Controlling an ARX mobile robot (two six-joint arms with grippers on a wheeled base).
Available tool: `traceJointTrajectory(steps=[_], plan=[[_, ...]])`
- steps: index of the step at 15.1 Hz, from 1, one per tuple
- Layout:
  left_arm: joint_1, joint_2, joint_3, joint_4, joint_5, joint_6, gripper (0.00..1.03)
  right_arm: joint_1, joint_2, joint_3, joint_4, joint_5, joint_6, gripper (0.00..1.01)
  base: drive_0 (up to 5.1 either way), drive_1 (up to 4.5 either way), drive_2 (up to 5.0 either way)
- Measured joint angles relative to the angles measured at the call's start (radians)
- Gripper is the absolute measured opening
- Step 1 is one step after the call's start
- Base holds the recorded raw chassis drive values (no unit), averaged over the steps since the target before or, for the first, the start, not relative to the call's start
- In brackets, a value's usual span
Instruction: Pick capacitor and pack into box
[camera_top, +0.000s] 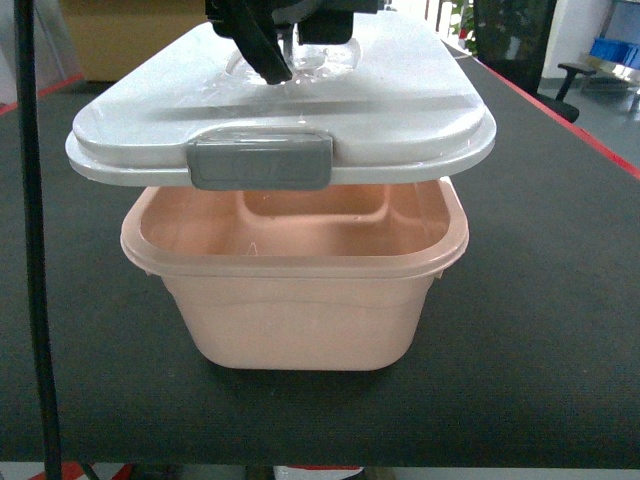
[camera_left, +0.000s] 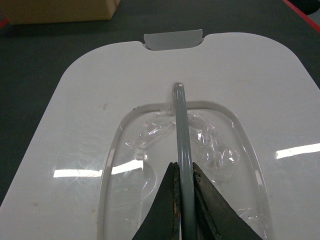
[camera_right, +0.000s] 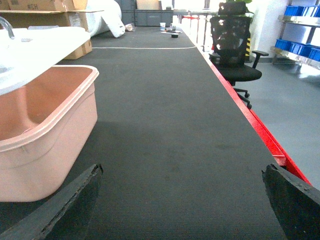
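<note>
We can't find the capacitor in any view; the part of the box (camera_top: 300, 300) interior we see looks bare, though the lid (camera_top: 400, 110) hides much of it. The pink box sits on the dark mat (camera_top: 560, 300), open. The white lid hangs level just above the rim, apart from it, its grey latch (camera_top: 260, 162) facing us. The left gripper (camera_left: 183, 185) is clamped narrow on the lid's clear handle (camera_left: 180, 120), which runs straight away from the wrist camera, fingers (camera_left: 165, 210) either side of it. The right gripper (camera_right: 182, 200) is spread wide and carries nothing, low over the mat to the right of the box and near it. So our read is that the right arm is the free one. Which way the capacitor lies from it, or its long axis, we cannot tell. A cardboard box (camera_right: 50, 20) and an office chair (camera_right: 232, 55) sit further off.
</note>
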Motion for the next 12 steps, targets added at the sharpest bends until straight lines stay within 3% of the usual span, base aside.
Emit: traceJointTrajectory(steps=[3, 12], plan=[[0.028, 0.087, -0.005, 0.053, 0.029, -0.002, 0.02, 0.000, 0.000, 0.000, 0.000, 0.000, 0.000, 0.98, 0.0, 0.00, 0.0], [0.028, 0.111, -0.005, 0.069, 0.041, 0.002, 0.05, 0.000, 0.000, 0.000, 0.000, 0.000, 0.000, 0.98, 0.0, 0.00, 0.0]])
